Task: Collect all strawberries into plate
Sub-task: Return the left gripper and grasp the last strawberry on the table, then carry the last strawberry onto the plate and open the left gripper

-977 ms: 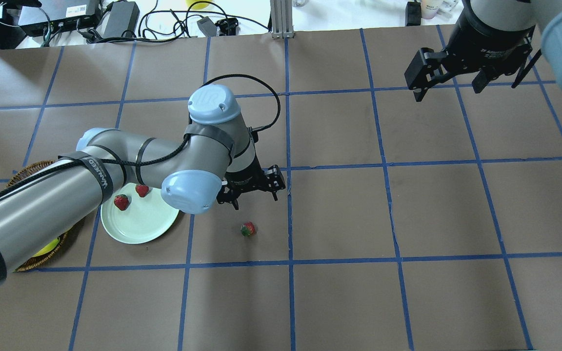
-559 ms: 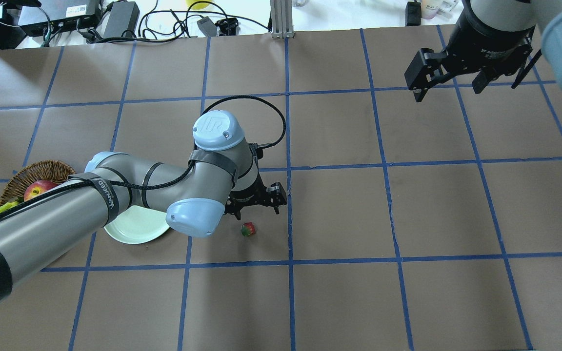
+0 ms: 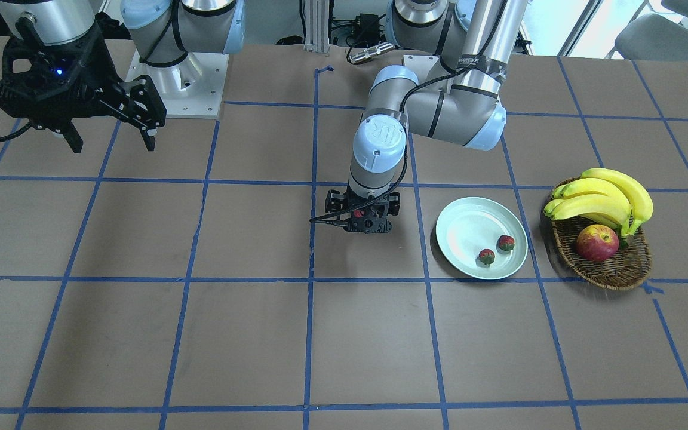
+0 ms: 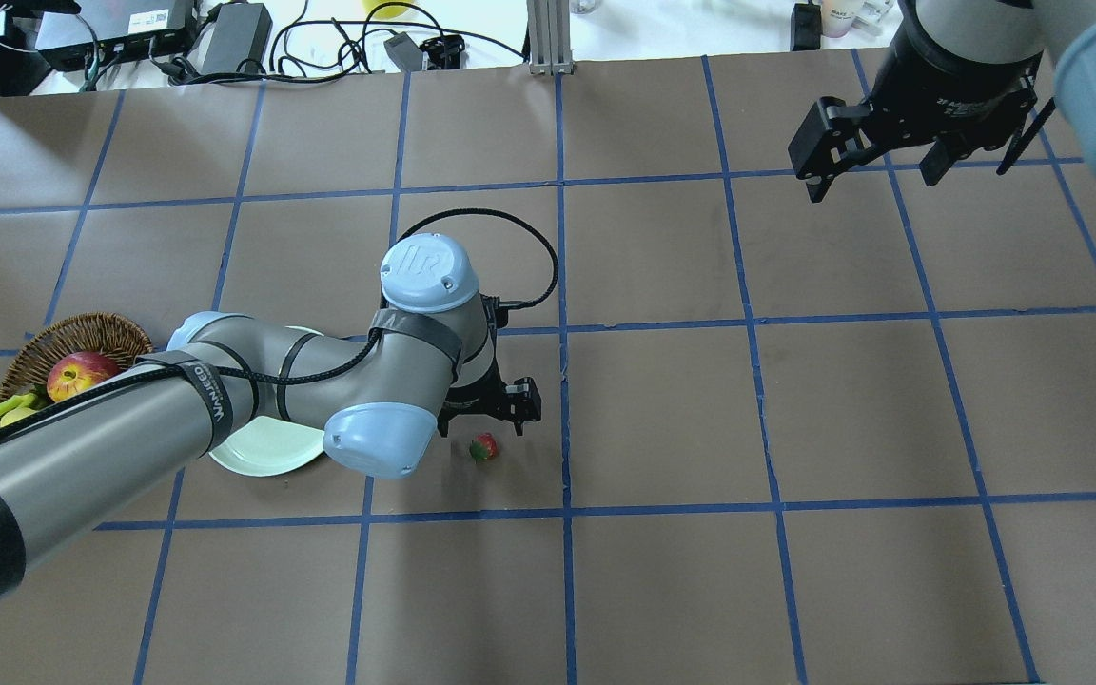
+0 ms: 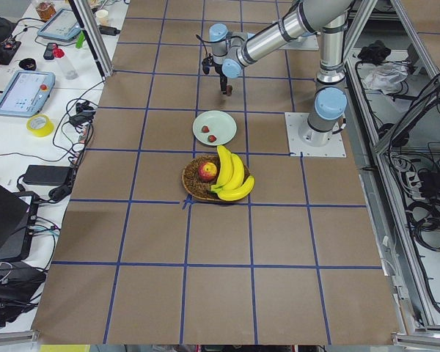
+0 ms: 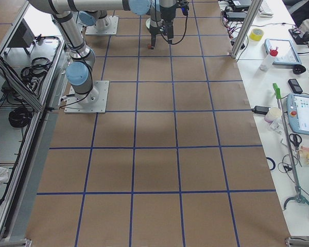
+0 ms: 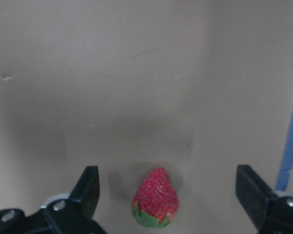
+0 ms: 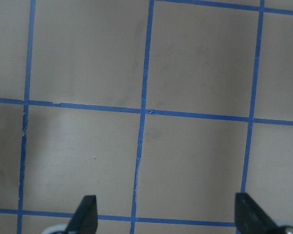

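With jaws spread wide, the left gripper (image 7: pixel 167 178) should straddle the lone strawberry (image 7: pixel 155 197) lying near the plate (image 3: pixel 469 227), sink lower, then clench gently.

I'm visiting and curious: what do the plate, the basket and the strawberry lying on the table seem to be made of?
The plate: smooth, pale mint, faint sheen; plastic or glazed ceramic, unclear which. The basket: brown woven strands, so wicker or similar. The strawberry: matte red dimpled skin, green cap; real fruit or a replica, I cannot tell.
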Motion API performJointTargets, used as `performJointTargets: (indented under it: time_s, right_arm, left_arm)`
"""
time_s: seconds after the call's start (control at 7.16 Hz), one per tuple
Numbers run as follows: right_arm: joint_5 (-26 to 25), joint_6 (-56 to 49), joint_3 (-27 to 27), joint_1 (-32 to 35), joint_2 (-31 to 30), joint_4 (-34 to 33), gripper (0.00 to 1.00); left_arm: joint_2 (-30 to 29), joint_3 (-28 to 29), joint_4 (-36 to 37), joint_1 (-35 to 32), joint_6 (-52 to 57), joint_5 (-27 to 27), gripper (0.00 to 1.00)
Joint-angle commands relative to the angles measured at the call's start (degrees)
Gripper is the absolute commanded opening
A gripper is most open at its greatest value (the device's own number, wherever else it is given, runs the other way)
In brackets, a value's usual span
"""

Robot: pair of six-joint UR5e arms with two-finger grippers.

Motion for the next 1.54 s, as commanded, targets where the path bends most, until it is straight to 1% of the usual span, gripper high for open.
performJointTargets:
  time_s: [0.0, 0.14, 0.28, 0.42, 0.56, 0.84, 0.98, 1.12, 1.26, 1.4]
  right_arm:
    - [-0.1, -0.3, 0.0, 0.2, 0.0, 0.1, 1.00]
    - [0.4, -0.4, -0.1, 0.2, 0.0, 0.1, 1.00]
    - [-0.2, -0.6, 0.5, 0.2, -0.1, 0.3, 1.00]
    - [-0.2, -0.7, 0.9, 0.2, -0.4, 0.8, 1.00]
    - [0.2, -0.6, 0.9, 0.2, -0.1, 0.8, 1.00]
    - [0.0, -0.5, 0.9, 0.3, 0.0, 0.8, 1.00]
    - [0.0, -0.4, 0.9, 0.3, 0.0, 0.8, 1.00]
    - [0.1, -0.4, 0.9, 0.3, 0.0, 0.8, 1.00]
    - [0.1, -0.4, 0.9, 0.3, 0.0, 0.8, 1.00]
    - [0.2, -0.4, 0.9, 0.3, 0.0, 0.8, 1.00]
  left_arm:
    - [0.1, -0.2, 0.0, 0.0, 0.1, 0.3, 0.81]
    - [0.0, -0.2, 0.0, 0.0, -0.4, 0.0, 0.75]
    - [0.0, -0.1, -0.2, 0.0, -0.4, 0.0, 0.64]
    - [0.1, 0.2, -1.5, 0.0, -0.4, 0.1, 0.13]
    - [0.1, 0.3, -1.8, 0.0, -0.4, 0.1, 0.00]
    - [1.2, 1.3, -1.4, 0.1, -0.6, 0.1, 0.00]
    - [1.6, 3.9, -2.1, 0.7, -0.3, 0.5, 0.00]
    - [1.8, 8.2, -7.6, 3.2, 0.7, 0.9, 0.00]
    - [2.1, 14.5, -15.6, 8.9, 4.8, 1.8, 0.00]
    - [1.9, 18.0, -22.7, 14.5, 10.8, 1.9, 0.00]
